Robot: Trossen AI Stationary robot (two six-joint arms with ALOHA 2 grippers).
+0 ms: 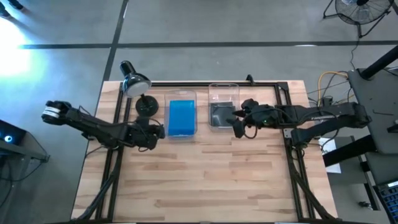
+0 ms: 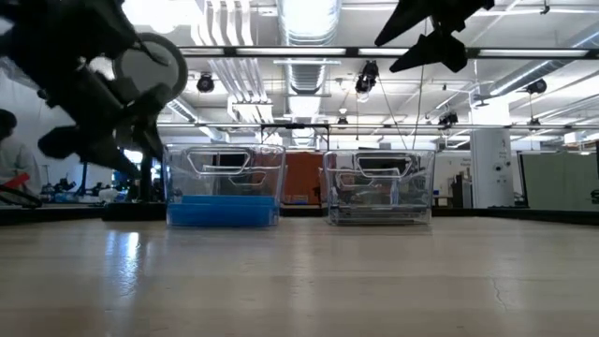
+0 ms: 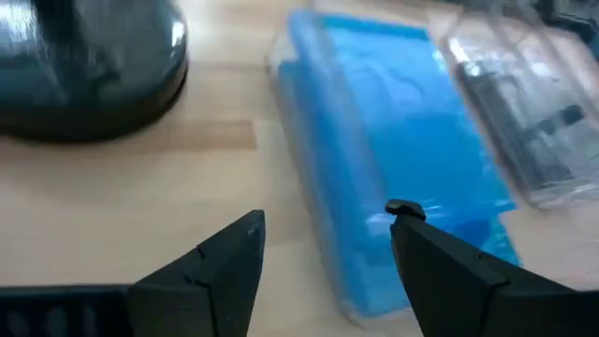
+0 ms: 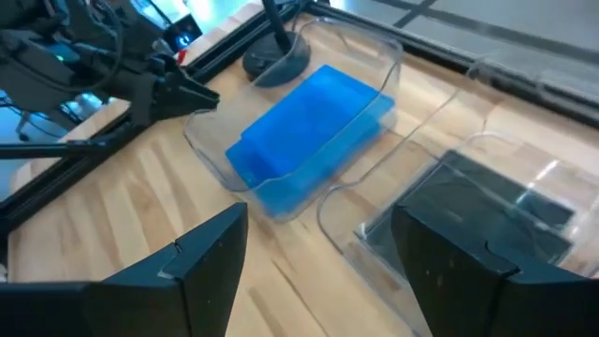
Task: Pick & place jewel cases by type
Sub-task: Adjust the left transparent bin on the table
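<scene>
Blue jewel cases [image 1: 181, 117] lie stacked flat inside the left clear bin [image 1: 181, 94]; they also show in the left wrist view [image 3: 402, 150] and the right wrist view [image 4: 309, 131]. Dark grey jewel cases [image 1: 220, 114] lie in the right clear bin [image 1: 224, 88], seen again in the right wrist view [image 4: 477, 215]. My left gripper [image 3: 328, 234] is open and empty, just left of the blue bin's near corner, above the table. My right gripper [image 4: 318, 248] is open and empty, raised at the grey bin's right side.
A desk lamp [image 1: 134, 83] with a round dark base [image 1: 147, 105] stands left of the blue bin. A dark frame [image 1: 267, 83] runs along the table's far edge and sides. Bare wood [image 1: 205, 174] lies nearer than the bins.
</scene>
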